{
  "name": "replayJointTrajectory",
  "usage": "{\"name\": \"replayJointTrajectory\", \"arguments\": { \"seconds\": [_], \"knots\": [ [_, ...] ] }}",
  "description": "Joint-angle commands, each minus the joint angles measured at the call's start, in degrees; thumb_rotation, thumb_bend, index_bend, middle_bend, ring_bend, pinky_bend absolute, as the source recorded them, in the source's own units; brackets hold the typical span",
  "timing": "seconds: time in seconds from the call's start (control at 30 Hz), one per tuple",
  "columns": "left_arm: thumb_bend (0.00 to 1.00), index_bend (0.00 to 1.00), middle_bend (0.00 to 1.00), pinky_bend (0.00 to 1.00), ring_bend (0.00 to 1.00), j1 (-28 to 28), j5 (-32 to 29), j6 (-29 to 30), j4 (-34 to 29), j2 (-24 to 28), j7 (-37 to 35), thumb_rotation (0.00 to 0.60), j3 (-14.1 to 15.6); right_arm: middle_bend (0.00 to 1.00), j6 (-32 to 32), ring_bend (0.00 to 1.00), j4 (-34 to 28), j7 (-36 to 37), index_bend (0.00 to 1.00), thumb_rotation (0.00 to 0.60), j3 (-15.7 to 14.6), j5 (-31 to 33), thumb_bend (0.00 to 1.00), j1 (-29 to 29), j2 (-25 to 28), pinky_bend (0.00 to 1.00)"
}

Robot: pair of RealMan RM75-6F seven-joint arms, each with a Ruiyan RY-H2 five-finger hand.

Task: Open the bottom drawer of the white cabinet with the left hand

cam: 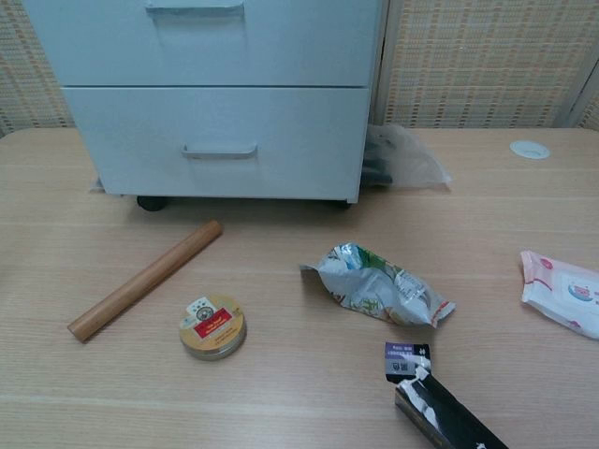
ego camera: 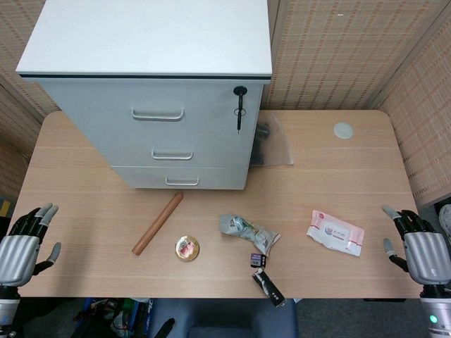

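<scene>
The white cabinet [ego camera: 151, 84] stands at the back left of the table with three drawers, all closed. Its bottom drawer [ego camera: 184, 177] [cam: 217, 140] carries a small bar handle [ego camera: 182, 182] [cam: 220, 151]. My left hand [ego camera: 22, 243] hovers open at the table's near left edge, far from the cabinet and holding nothing. At the near right edge my right hand [ego camera: 421, 250] is open too, fingers spread. Neither hand shows in the chest view.
In front of the cabinet lie a wooden rolling pin [ego camera: 158, 223] [cam: 145, 279], a round tin [ego camera: 187, 248] [cam: 213, 326], a crumpled snack bag [ego camera: 248, 232] [cam: 376, 284], a black packet [ego camera: 268, 284] and a wet-wipes pack [ego camera: 336, 232]. A key [ego camera: 239, 109] hangs from the cabinet's lock.
</scene>
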Motion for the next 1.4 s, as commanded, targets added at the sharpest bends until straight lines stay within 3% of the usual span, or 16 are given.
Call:
{"name": "replayJointTrajectory", "arguments": {
  "seconds": [0.03,0.53,0.67,0.77,0.93,1.0,1.17,1.4],
  "knots": [
    [0.40,0.07,0.09,0.15,0.10,0.0,0.1,0.0,0.0,0.0,-0.1,0.600,0.1,0.28,0.0,0.19,0.0,0.0,0.17,0.600,0.0,-0.1,0.36,0.0,0.1,0.31],
    [0.40,0.07,0.13,0.18,0.15,-1.0,3.3,1.4,1.8,-0.3,-2.5,0.600,-0.2,0.28,1.2,0.19,-0.6,-0.3,0.17,0.600,0.1,-1.0,0.36,-0.4,0.5,0.31],
    [0.40,0.08,0.20,0.32,0.24,-2.9,4.9,0.6,2.5,-0.2,-4.1,0.600,-0.8,0.28,1.3,0.19,-0.8,-0.5,0.17,0.600,0.1,-1.1,0.36,-0.4,0.6,0.31],
    [0.40,0.10,0.30,0.48,0.36,-5.0,6.3,-0.4,3.1,-0.1,-6.2,0.600,-1.5,0.28,1.4,0.19,-0.9,-0.7,0.17,0.600,0.3,-1.1,0.36,-0.3,0.6,0.31],
    [0.40,0.16,0.58,0.78,0.63,-9.3,8.6,-4.1,4.2,0.1,-10.0,0.600,-2.0,0.28,1.5,0.19,-1.1,-1.2,0.17,0.600,0.6,-1.3,0.36,-0.1,1.4,0.31],
    [0.41,0.17,0.65,0.84,0.68,-11.3,9.9,-5.9,4.6,0.2,-11.2,0.600,-1.9,0.28,1.5,0.20,-1.4,-1.5,0.17,0.600,0.7,-1.3,0.36,0.0,1.7,0.31],
    [0.53,0.18,0.77,0.93,0.79,-16.3,12.4,-10.3,5.0,0.1,-13.0,0.600,-2.0,0.28,1.7,0.20,-2.2,-2.2,0.17,0.600,1.1,-1.3,0.37,0.1,2.3,0.31],
    [0.67,0.18,0.87,0.99,0.87,-23.4,14.1,-16.8,6.4,-2.0,-16.8,0.600,-2.2,0.28,1.6,0.20,-3.3,-3.3,0.17,0.600,1.4,-1.4,0.37,0.4,3.0,0.31]
  ]
}}
